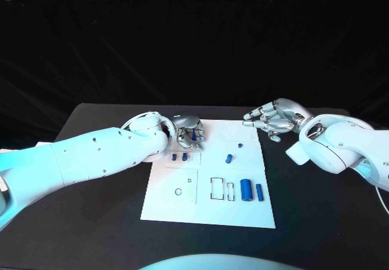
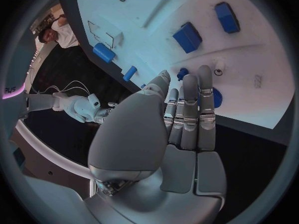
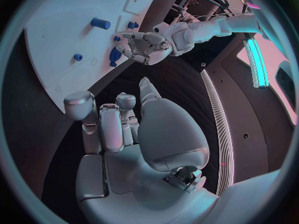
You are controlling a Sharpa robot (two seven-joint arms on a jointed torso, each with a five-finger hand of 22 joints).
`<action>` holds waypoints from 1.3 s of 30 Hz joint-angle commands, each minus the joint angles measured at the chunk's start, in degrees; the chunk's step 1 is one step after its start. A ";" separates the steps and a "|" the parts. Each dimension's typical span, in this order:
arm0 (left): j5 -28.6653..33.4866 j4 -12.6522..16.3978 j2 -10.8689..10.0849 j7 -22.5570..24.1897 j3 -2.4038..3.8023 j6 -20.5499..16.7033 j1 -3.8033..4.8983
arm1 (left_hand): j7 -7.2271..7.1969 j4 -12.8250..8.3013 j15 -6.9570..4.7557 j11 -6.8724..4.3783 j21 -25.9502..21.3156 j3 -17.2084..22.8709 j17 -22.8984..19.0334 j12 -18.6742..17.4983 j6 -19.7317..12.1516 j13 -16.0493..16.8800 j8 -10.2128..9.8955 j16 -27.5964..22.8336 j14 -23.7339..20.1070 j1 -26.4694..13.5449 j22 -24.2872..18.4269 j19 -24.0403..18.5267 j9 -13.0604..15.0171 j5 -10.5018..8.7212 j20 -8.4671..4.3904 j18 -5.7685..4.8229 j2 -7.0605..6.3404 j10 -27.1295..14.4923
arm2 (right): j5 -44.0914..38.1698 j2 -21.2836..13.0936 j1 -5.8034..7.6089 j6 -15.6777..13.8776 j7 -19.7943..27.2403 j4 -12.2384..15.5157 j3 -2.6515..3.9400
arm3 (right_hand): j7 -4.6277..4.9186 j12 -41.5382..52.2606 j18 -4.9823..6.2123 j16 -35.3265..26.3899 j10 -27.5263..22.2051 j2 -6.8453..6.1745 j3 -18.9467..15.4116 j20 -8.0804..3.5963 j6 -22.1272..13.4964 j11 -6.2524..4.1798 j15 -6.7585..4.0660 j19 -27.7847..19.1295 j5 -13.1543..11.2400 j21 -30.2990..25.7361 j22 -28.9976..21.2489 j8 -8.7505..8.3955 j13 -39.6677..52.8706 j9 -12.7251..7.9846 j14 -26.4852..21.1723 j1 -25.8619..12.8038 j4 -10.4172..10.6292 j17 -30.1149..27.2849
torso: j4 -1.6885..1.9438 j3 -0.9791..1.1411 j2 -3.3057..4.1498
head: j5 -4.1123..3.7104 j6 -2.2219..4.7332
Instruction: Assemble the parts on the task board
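A: Where is the left hand point(image 1: 189, 134)?

B: Over the far edge of the task board point(image 1: 174, 205), the white plate on the black tabletop point(image 1: 97, 225). Its fingers point(image 2: 190, 115) point down at the board, lying close together and nearly straight. In the left wrist view a blue part point(image 2: 216, 97) peeks out beside the fingertips, but I cannot tell whether the hand grips it or only hangs over it.

A: And the right hand point(image 1: 271, 119)?

B: Beyond the board's far corner on its own side, over the tabletop, off the plate. Its fingers are curled loosely and apart, with nothing in them.

A: Where are the parts?

B: Two small blue pieces point(image 1: 180, 157) lie on the board just nearer the robot than the left hand. A short blue peg point(image 1: 229, 158) and a tiny blue knob point(image 1: 240, 146) sit between the two hands, toward the board's middle. A larger blue cylinder point(image 1: 245, 190) and a slim blue bar point(image 1: 259, 192) lie side by side well nearer the robot, on the right hand's side, next to a narrow and a wide rectangular outline point(image 1: 216, 188).
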 commanded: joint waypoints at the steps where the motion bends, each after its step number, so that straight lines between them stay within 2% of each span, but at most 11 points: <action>1: -6.03 -0.14 0.39 -1.82 0.03 1.27 -0.06 | -0.13 0.12 -0.21 -0.26 0.73 -0.39 0.57 -0.46 1.37 -1.02 -0.58 1.59 0.95 0.27 0.34 1.19 -0.80 0.06 -0.22 0.54 0.48 1.43 | -0.16 0.07 -0.06 0.64 0.64 0.00 -0.01 | 0.08 -0.33 1.10 -0.39 -0.34 0.40 -0.43 0.10 -0.06 0.07 -0.35 -0.38 0.22 -0.33 -0.09 0.27 -0.10 0.06 1.80 0.47 -0.02 -0.02 | 0.03 0.04 -0.05 | -0.08 -0.07; 4: -6.86 -0.16 0.57 -2.48 0.03 1.78 -0.09 | -0.30 0.21 -0.37 -0.45 1.26 -0.20 3.52 -0.90 2.40 -1.93 -1.01 5.10 2.53 0.60 0.75 2.00 -1.46 0.09 -0.42 0.51 0.61 2.45 | -0.16 0.07 -0.07 0.69 0.71 -0.01 -0.01 | 0.08 -0.33 1.10 -0.39 -0.34 0.40 -0.43 0.10 -0.06 0.07 -0.35 -0.38 0.22 -0.33 -0.09 0.27 -0.10 0.06 1.80 0.47 -0.02 -0.02 | 0.08 0.03 -0.06 | -0.15 -0.02; 7: -7.63 -0.12 0.70 -3.27 0.03 2.03 -0.11 | -0.37 0.23 -0.43 -0.51 1.47 0.02 4.08 -1.23 2.92 -2.44 -1.26 6.01 2.73 0.86 0.97 2.23 -1.82 0.12 -0.51 0.51 0.75 2.85 | -0.16 0.08 -0.07 0.72 0.79 -0.01 -0.01 | 0.08 -0.35 1.11 -0.40 -0.36 0.41 -0.44 0.10 -0.07 0.08 -0.34 -0.40 0.25 -0.36 -0.14 0.27 -0.12 0.06 1.80 0.49 -0.02 -0.03 | 0.09 0.01 -0.04 | -0.18 -0.05; 13: -9.05 -0.14 1.00 -4.81 0.04 1.74 -0.12 | -0.47 0.24 -0.64 -0.67 2.49 0.94 8.24 -2.10 4.09 -3.74 -1.94 10.86 5.00 1.60 1.87 3.30 -2.72 0.15 -0.74 0.48 1.17 3.96 | -0.16 0.13 -0.07 0.88 0.85 -0.04 -0.01 | 0.08 -0.35 1.11 -0.40 -0.36 0.41 -0.44 0.10 -0.07 0.08 -0.34 -0.40 0.25 -0.36 -0.14 0.27 -0.12 0.06 1.80 0.49 -0.02 -0.03 | 0.03 0.02 -0.04 | -0.17 -0.13; 23: -10.68 0.07 1.41 -6.00 0.06 4.11 -0.13 | -0.90 0.69 -0.90 -1.00 4.98 2.22 10.94 -3.44 5.59 -5.44 -2.92 14.52 6.14 1.59 4.28 4.20 -3.85 0.15 -0.99 0.20 0.94 5.46 | -0.13 0.13 -0.09 1.34 0.95 -0.09 -0.01 | 0.09 -0.34 1.10 -0.39 -0.37 0.49 -0.49 0.11 -0.07 0.08 -0.34 -0.38 0.37 -0.36 -0.12 0.27 -0.13 0.07 1.80 0.51 0.03 0.00 | 0.08 0.00 -0.05 | -0.31 -0.24; 31: -10.96 0.50 1.79 -6.51 0.06 4.87 -0.23 | -0.95 1.02 -1.03 -1.24 15.20 3.33 17.57 -4.41 6.82 -6.63 -4.10 21.48 9.31 1.36 12.79 7.61 -4.96 0.10 -1.16 -1.33 0.55 7.71 | -0.12 0.15 -0.09 1.39 0.95 -0.13 -0.02 | 0.09 -0.34 1.10 -0.39 -0.37 0.49 -0.49 0.11 -0.07 0.08 -0.34 -0.38 0.37 -0.36 -0.12 0.27 -0.13 0.07 1.80 0.51 0.03 0.00 | 0.07 0.02 -0.06 | -0.27 -0.25; 35: -10.98 0.51 1.90 -6.80 0.06 4.74 -0.26 | -0.91 1.11 -1.01 -1.24 17.86 3.65 19.23 -4.83 7.00 -6.92 -4.61 23.35 9.92 1.25 15.10 8.32 -5.34 0.09 -1.17 -1.72 0.35 8.13 | -0.12 0.19 -0.09 1.38 0.96 -0.15 -0.02 | 0.09 -0.34 1.10 -0.39 -0.37 0.49 -0.49 0.11 -0.07 0.08 -0.34 -0.38 0.37 -0.36 -0.12 0.27 -0.13 0.07 1.80 0.51 0.03 0.00 | 0.05 0.02 -0.06 | -0.22 -0.28; 39: -10.99 0.41 1.98 -7.08 0.06 4.88 -0.27 | -0.97 1.17 -1.04 -1.31 22.43 4.09 21.98 -5.33 7.54 -7.13 -5.06 26.12 11.00 1.15 18.94 9.57 -5.72 0.10 -1.19 -2.40 0.21 8.72 | -0.11 0.21 -0.10 1.37 0.95 -0.14 -0.02 | 0.09 -0.34 1.10 -0.39 -0.37 0.49 -0.49 0.11 -0.07 0.08 -0.34 -0.38 0.37 -0.36 -0.12 0.27 -0.13 0.07 1.80 0.51 0.03 0.00 | 0.07 0.03 -0.05 | -0.18 -0.38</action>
